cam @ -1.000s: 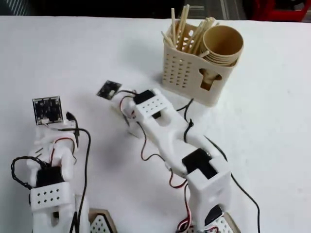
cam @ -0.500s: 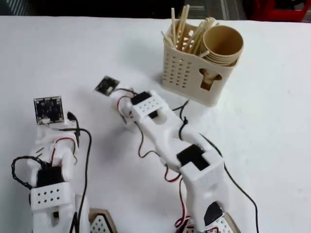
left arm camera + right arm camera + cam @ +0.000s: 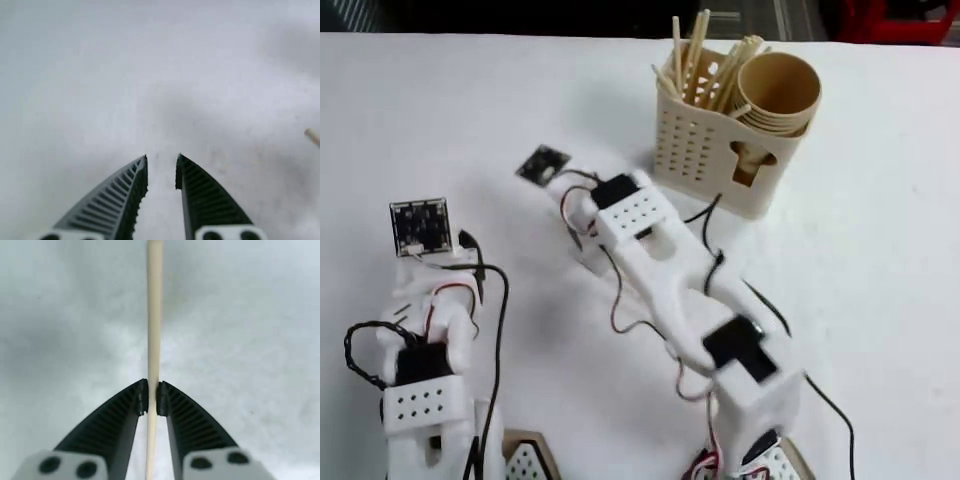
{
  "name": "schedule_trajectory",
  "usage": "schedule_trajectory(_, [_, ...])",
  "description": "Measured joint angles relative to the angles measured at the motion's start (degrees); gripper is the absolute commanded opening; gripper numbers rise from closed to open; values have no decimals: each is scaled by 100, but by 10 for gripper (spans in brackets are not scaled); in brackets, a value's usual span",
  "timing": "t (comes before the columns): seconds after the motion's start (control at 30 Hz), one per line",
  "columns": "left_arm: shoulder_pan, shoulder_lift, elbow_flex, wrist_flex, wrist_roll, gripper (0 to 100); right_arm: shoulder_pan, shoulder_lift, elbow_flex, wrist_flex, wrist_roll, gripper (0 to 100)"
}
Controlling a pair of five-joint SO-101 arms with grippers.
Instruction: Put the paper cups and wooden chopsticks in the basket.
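Observation:
My right gripper is shut on a single wooden chopstick, which runs straight out between the fingers just above the white table. In the high view the right arm reaches into the middle of the table, left of the cream perforated basket. The basket holds a stack of paper cups and several upright chopsticks. My left gripper is slightly open over bare table with nothing between its fingers. The tip of the right gripper's chopstick shows at that view's edge. The left arm stays at the near left.
The white table spreads wide to the left of and behind the arms. Black and red cables hang along both arms. The basket stands at the far right of centre, with dark room edge behind it.
The right arm's wrist has shifted a little farther from the near edge and its elbow has swung right. The left arm has stayed put.

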Motion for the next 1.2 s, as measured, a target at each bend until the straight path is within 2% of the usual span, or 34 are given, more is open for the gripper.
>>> schedule_trajectory(0.37, [0, 0, 0, 0, 0, 109, 0, -2646, 9, 308, -1108, 18])
schedule_trajectory(0.53, [0, 0, 0, 0, 0, 109, 70, -3824, 9, 18, -1310, 18])
schedule_trajectory(0.67, [0, 0, 0, 0, 0, 109, 615, -4738, 255, -862, -1327, 18])
schedule_trajectory(0.87, [0, 0, 0, 0, 0, 109, 1187, -5644, 1310, -2752, -1327, 18])
schedule_trajectory(1.2, [0, 0, 0, 0, 0, 109, 1987, -5908, 2382, -5829, -1327, 17])
